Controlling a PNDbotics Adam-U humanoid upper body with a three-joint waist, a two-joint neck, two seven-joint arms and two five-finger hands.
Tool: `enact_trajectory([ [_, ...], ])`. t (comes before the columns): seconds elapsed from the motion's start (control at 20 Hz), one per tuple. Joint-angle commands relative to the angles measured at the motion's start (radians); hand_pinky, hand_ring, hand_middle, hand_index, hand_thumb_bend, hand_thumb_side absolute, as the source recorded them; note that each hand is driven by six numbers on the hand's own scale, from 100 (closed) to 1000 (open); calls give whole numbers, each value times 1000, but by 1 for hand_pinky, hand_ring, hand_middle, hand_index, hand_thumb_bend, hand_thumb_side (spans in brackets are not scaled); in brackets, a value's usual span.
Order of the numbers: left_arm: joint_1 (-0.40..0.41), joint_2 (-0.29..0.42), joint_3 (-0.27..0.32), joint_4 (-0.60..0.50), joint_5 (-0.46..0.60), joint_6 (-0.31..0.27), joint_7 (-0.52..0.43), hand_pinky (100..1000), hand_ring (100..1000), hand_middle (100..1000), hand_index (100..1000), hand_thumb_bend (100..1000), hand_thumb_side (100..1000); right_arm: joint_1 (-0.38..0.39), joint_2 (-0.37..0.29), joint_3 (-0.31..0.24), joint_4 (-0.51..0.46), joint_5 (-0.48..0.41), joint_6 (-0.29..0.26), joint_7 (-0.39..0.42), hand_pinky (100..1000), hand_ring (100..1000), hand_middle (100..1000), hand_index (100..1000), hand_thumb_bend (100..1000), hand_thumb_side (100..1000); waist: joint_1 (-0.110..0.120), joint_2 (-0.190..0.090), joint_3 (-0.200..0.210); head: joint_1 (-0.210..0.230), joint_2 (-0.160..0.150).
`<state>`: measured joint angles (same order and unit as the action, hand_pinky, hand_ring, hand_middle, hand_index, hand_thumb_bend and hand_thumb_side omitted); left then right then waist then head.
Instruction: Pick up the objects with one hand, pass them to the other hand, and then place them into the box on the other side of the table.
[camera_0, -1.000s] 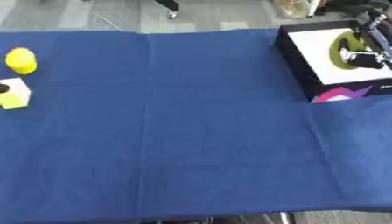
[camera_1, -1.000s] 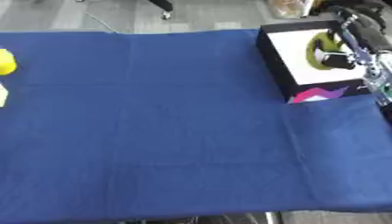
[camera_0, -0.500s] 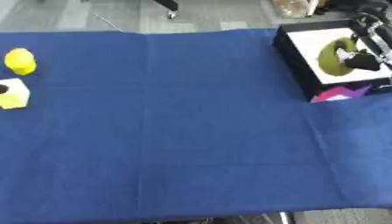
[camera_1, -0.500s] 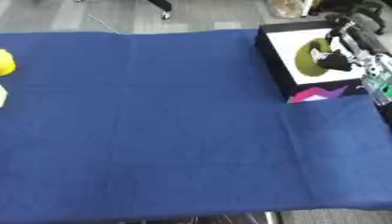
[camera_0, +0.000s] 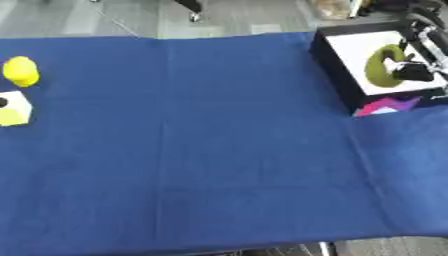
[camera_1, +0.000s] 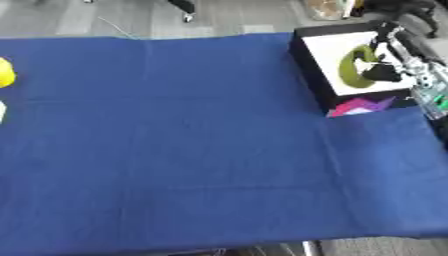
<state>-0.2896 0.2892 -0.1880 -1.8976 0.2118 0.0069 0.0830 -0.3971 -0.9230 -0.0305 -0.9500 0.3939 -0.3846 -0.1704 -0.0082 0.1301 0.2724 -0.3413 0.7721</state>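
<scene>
Your right hand (camera_1: 395, 64) has its fingers curled round the curved olive-green object (camera_1: 352, 66) over the white-lined black box (camera_1: 331, 46) at the tabletop's far right corner; letting go while it is tilted could leave it propped on the wall.

Head stereo pair, looking down, both share blue table (camera_0: 219, 150)
</scene>
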Motion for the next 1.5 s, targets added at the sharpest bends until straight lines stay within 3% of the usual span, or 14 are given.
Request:
enact_trajectory([
  [0.05, -8, 8, 13, -12, 2, 0, -3, 870, 608, 685, 888, 100, 930, -16, -38, -12, -9, -6, -16, -29, 908, 896, 731, 249, 100, 263, -1, -14, -1, -5, -2],
  [0.2, -8, 8, 12, -11, 2, 0, -4, 869, 608, 685, 888, 100, 931, -16, -37, -10, -4, -2, -16, -42, 858, 822, 613, 184, 100, 260, -1, -13, -2, -5, -2],
  [0.35, -8, 8, 12, -12, 2, 0, -5, 869, 608, 685, 888, 100, 930, -16, -34, -7, 3, -3, -13, -40, 850, 815, 603, 183, 100, 236, -1, -13, -2, -5, -2],
  [0.4, -8, 8, 13, -12, 2, 0, -5, 869, 608, 685, 887, 100, 931, -16, -34, -7, 5, -7, -11, -39, 868, 847, 653, 213, 100, 218, -1, -13, -2, -6, -2],
  [0.5, -7, 8, 13, -11, 2, 1, -5, 869, 608, 685, 887, 100, 932, -18, -31, -9, 7, -26, -7, -41, 896, 885, 729, 431, 100, 412, 0, -12, -3, -6, -2],
  [0.55, -7, 7, 12, -11, 2, 1, -5, 869, 608, 685, 887, 100, 932, -18, -31, -9, 8, -39, -6, -40, 907, 896, 747, 589, 100, 527, 0, -12, -3, -6, -2],
  [0.6, -7, 7, 13, -11, 2, 1, -5, 869, 608, 685, 887, 100, 933, -18, -30, -8, 8, -53, -5, -38, 912, 901, 751, 662, 100, 611, 0, -12, -3, -5, -2],
  [1.0, -6, 7, 13, -10, 2, 1, -6, 869, 608, 685, 887, 100, 932, -18, -35, -5, 6, -109, 6, -19, 933, 917, 777, 792, 100, 741, 1, -13, -2, -6, -2],
  [1.4, -4, 5, 13, -6, 2, 2, -7, 869, 608, 684, 887, 100, 937, -18, -36, -5, -13, -113, 5, -10, 935, 917, 777, 794, 100, 650, 1, -14, -3, -6, -2],
  [1.5, -3, 5, 12, -4, 2, 2, -9, 869, 608, 683, 887, 100, 937, -16, -36, -5, -35, -116, -4, -9, 936, 918, 775, 789, 100, 565, 1, -14, -4, -2, -2],
])
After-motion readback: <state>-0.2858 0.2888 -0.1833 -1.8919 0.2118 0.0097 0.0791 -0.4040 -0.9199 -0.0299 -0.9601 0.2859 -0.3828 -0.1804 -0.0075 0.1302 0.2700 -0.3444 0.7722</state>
